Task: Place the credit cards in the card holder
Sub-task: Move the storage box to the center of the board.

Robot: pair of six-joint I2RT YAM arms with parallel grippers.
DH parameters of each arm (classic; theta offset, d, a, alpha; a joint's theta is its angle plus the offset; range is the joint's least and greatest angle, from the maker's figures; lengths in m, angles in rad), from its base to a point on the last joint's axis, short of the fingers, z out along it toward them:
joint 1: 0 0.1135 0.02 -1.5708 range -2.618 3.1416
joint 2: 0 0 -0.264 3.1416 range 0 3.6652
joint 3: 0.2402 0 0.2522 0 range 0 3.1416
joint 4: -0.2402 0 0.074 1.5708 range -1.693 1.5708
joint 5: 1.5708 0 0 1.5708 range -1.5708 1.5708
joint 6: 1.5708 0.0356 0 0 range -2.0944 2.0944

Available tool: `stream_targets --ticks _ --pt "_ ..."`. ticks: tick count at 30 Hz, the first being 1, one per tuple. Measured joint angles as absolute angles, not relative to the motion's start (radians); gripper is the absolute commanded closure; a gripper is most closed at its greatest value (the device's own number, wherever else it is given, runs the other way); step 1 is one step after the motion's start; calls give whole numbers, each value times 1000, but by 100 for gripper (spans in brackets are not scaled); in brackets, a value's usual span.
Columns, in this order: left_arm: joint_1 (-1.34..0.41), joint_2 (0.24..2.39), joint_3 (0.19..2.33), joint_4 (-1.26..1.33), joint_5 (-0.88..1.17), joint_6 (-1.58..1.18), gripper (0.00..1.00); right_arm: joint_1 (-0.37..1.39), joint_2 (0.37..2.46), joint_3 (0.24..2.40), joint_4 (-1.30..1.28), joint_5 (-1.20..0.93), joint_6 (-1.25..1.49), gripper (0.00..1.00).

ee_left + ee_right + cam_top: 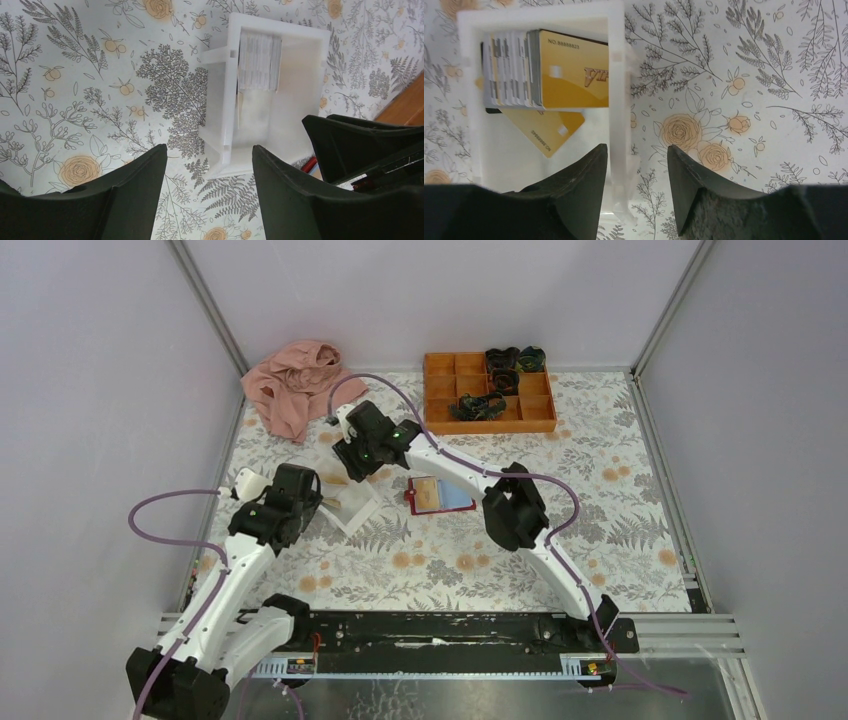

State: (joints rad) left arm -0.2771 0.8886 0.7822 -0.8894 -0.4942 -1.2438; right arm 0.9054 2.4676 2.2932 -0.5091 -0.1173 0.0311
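Holds right tool (635, 150) released astride the wall of the white tray (544, 12), credit cards (569, 70) on edge inside, just ahead-left; holds left tool (209, 150) released too, farther back; card holder (438, 496) open on desk (450, 560) beside tray.

Table cover (600, 540): white, printed with grey ferns and leaves and orange roses.
Tray (619, 75): white.
Cards (569, 75): gold faces, brown lettering, pale edges.
Holder (440, 496): dark red, pale blue at the edge.
Box (440, 390): orange.
Cloth (290, 385): pink.
Arms (560, 570): white links, black joints.
Cables (150, 525): purple.
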Motion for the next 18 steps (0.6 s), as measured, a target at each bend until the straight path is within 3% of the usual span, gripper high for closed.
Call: stream_targets --ticks 2,4,12,18 --pt "-271 889 775 -889 -490 -1244 29 904 2468 2281 -513 -113 25 54" --pt "-262 889 767 -889 -486 -1244 29 903 2468 2271 -511 -116 21 69" --pt "-243 889 766 -889 -480 -1259 29 901 2453 2227 -481 -141 18 93" --pt "-231 890 766 -889 -479 -1267 28 899 2346 2028 -378 -141 35 96"
